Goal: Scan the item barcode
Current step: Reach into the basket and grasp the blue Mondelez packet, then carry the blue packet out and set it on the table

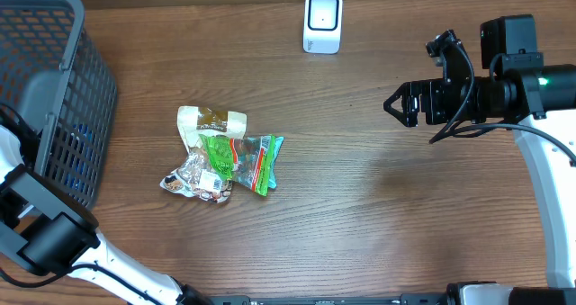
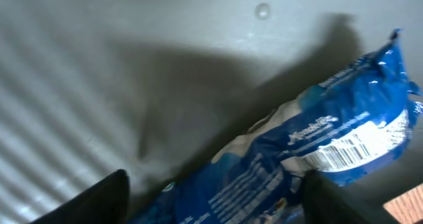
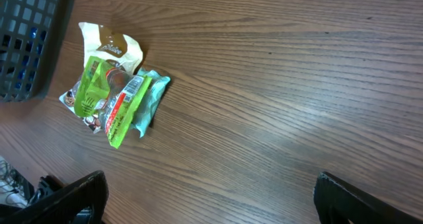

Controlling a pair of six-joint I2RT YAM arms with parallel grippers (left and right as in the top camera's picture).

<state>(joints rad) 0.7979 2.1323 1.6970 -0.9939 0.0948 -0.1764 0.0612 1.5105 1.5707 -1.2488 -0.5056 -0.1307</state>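
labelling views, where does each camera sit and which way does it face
overhead: above the table, looking straight down; left arm and open right gripper show
left wrist: inside the basket, facing a blue packet; left fingers at bottom corners
right wrist: over the table, angled down at the packet pile; right fingers at bottom corners
shared: overhead and right wrist both show packet pile and basket
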